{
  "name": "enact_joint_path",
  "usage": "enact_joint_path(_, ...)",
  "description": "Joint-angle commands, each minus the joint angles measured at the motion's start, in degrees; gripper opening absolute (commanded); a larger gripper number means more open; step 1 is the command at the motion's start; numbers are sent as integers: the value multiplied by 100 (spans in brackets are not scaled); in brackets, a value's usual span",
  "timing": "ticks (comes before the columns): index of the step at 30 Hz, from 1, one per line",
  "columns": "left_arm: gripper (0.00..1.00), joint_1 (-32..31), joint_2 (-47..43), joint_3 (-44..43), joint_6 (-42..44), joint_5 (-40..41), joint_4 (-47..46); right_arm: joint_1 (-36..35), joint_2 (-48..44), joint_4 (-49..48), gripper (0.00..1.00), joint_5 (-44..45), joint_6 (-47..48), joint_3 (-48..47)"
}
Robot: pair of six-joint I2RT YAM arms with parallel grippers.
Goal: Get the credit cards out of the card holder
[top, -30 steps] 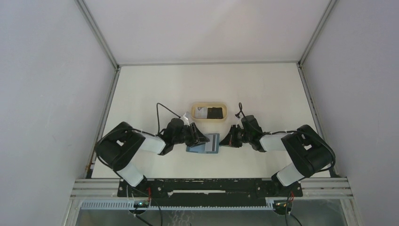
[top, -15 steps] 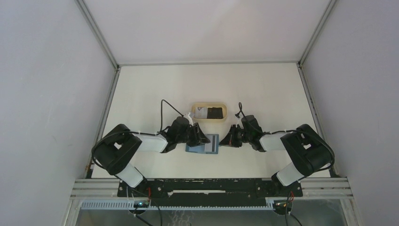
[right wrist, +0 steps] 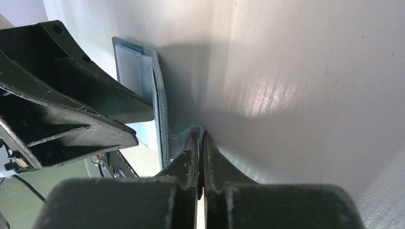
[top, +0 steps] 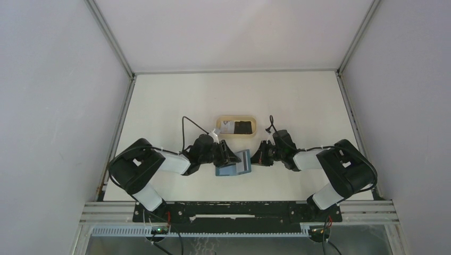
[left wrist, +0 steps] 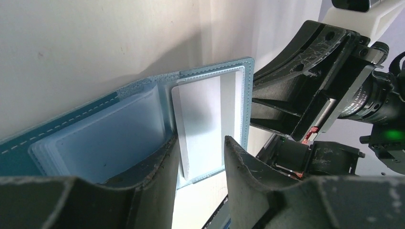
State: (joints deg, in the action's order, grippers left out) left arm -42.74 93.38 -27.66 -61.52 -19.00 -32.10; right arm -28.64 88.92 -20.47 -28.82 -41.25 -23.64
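Note:
The teal-blue card holder (top: pixel 230 170) (left wrist: pixel 95 143) lies open between the two arms, light blue pockets facing up. A white credit card (left wrist: pixel 205 114) sits partly out of its right-hand pocket. My left gripper (top: pixel 228 156) (left wrist: pixel 200 143) is open, and the card's near corner lies between its fingers, close to the left one. My right gripper (top: pixel 256 158) (right wrist: pixel 200 136) is shut on the small tab at the card holder's (right wrist: pixel 160 95) right edge. Two more credit cards, one white (top: pixel 227 127) and one black (top: pixel 243 127), lie in the tray.
The tan oval tray (top: pixel 218 126) stands just behind the two grippers. Grey walls with metal frame rails enclose the table on three sides. The arm bases sit along the near edge.
The left gripper has moved only slightly, still over the card holder at the white card. The card holder has shifted and tilted slightly. The right gripper has stayed shut in place.

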Motion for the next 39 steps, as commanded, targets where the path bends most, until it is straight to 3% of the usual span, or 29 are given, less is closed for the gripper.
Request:
enact_joint_path(1,45,-21,42,163,-229,-177,-526,-46,155,360,0,326,253,166)
enact_joint_path(7,45,97,267,487,-624,-292,-1314,-49,127,276,0,285,243,221)
enact_joint_path(11,45,106,251,510,-519,-133,-1144,7,-3,183,1,264,219,337)
enact_joint_path(16,44,109,66,443,-218,107,-459,126,-351,66,31,272,182,532)
enact_joint_path(21,44,124,114,411,-153,146,-359,120,-671,-146,40,287,84,704)
enact_joint_path(39,44,134,260,413,-171,99,-492,105,-1733,-683,36,573,-225,1306)
